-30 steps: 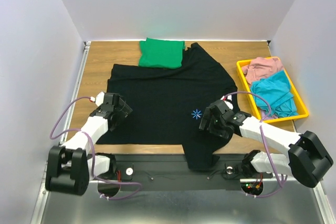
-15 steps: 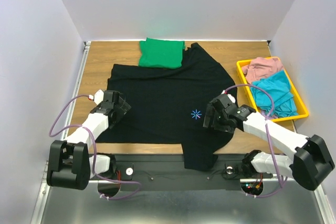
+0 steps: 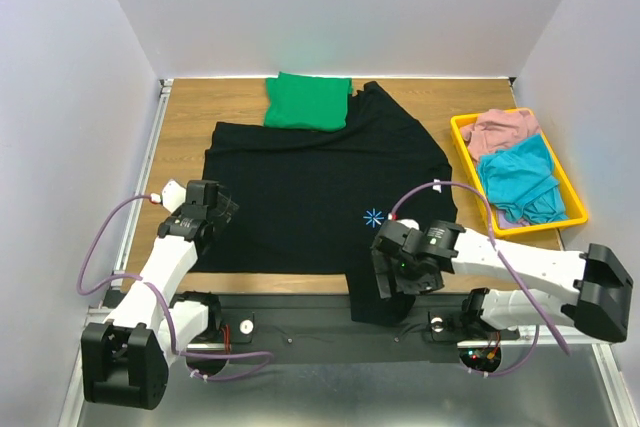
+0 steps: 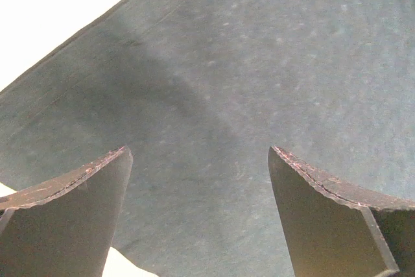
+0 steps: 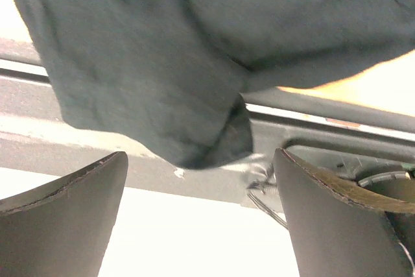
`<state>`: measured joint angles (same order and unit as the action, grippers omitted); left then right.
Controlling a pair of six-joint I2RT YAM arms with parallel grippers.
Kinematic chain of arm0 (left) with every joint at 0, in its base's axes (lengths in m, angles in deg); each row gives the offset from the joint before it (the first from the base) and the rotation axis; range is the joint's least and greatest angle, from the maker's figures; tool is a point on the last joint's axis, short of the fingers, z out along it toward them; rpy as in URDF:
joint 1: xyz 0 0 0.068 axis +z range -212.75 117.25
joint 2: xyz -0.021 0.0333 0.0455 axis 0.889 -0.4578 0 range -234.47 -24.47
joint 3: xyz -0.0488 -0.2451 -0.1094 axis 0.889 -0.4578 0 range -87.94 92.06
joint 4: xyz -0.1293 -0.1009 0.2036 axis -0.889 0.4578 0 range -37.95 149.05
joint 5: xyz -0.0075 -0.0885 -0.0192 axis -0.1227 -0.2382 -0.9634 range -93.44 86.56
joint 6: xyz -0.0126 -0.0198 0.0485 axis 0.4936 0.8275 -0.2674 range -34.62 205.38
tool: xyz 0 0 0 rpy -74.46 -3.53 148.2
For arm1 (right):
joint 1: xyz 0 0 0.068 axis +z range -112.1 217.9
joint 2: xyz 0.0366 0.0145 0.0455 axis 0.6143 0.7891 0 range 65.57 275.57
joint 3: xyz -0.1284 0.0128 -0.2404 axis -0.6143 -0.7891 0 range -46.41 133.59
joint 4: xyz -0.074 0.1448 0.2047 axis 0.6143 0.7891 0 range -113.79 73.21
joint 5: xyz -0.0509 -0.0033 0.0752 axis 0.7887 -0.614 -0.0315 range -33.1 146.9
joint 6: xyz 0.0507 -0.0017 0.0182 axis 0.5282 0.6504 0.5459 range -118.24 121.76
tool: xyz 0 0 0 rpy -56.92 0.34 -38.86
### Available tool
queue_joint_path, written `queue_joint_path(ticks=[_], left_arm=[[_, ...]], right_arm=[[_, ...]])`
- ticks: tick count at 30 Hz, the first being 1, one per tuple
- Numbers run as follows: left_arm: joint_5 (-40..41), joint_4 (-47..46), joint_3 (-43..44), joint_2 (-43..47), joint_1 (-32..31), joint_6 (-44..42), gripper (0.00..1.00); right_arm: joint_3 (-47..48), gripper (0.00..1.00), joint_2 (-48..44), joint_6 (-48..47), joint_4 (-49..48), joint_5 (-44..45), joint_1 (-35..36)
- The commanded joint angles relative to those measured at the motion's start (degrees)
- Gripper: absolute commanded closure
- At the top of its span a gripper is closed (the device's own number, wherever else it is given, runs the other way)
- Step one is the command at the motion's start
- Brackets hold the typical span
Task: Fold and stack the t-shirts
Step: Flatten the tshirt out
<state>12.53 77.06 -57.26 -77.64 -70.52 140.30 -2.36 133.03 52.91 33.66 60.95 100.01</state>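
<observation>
The black t-shirt (image 3: 310, 182) lies spread flat on the wooden table, its light-blue starburst print (image 3: 374, 216) at the front right. One sleeve (image 3: 378, 299) hangs over the near table edge. The green t-shirt (image 3: 308, 102) lies folded at the back, touching the black shirt's far edge. My left gripper (image 3: 215, 209) is open and empty over the black shirt's left edge; its wrist view shows black cloth (image 4: 259, 63) between the fingers (image 4: 78, 212). My right gripper (image 3: 387, 280) is open and empty just above the hanging sleeve (image 5: 162, 63).
A yellow tray (image 3: 575, 215) at the right holds pink and teal clothes. White walls close in the table on three sides. A black metal rail (image 3: 300, 322) runs along the near edge; it also shows in the right wrist view (image 5: 337, 118).
My right gripper has swung from right of the starburst to the near edge, over the hanging sleeve. My left gripper has drawn back slightly left.
</observation>
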Motion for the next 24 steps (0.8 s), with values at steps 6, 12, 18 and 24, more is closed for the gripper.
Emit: queue_joint_path(ticks=[6, 12, 18, 24], left_arm=[[2.8, 4.3, 1.1, 0.1, 0.1, 4.1, 0.02], [2.8, 4.3, 0.4, 0.1, 0.1, 4.1, 0.01], [2.8, 3.1, -0.4, 0.3, 0.1, 4.0, 0.02], [2.8, 2.6, 0.0, 0.4, 0.1, 3.5, 0.02]], right_arm=[[-8.4, 0.14, -3.9, 6.8, -0.1, -2.0, 0.3], [-11.4, 0.53, -4.0, 9.3, -5.0, -3.7, 0.3], [-8.6, 0.99, -5.9, 9.8, -5.9, -3.7, 0.3], [-1.0, 0.99, -12.6, 7.7, -3.8, -6.8, 0.3]])
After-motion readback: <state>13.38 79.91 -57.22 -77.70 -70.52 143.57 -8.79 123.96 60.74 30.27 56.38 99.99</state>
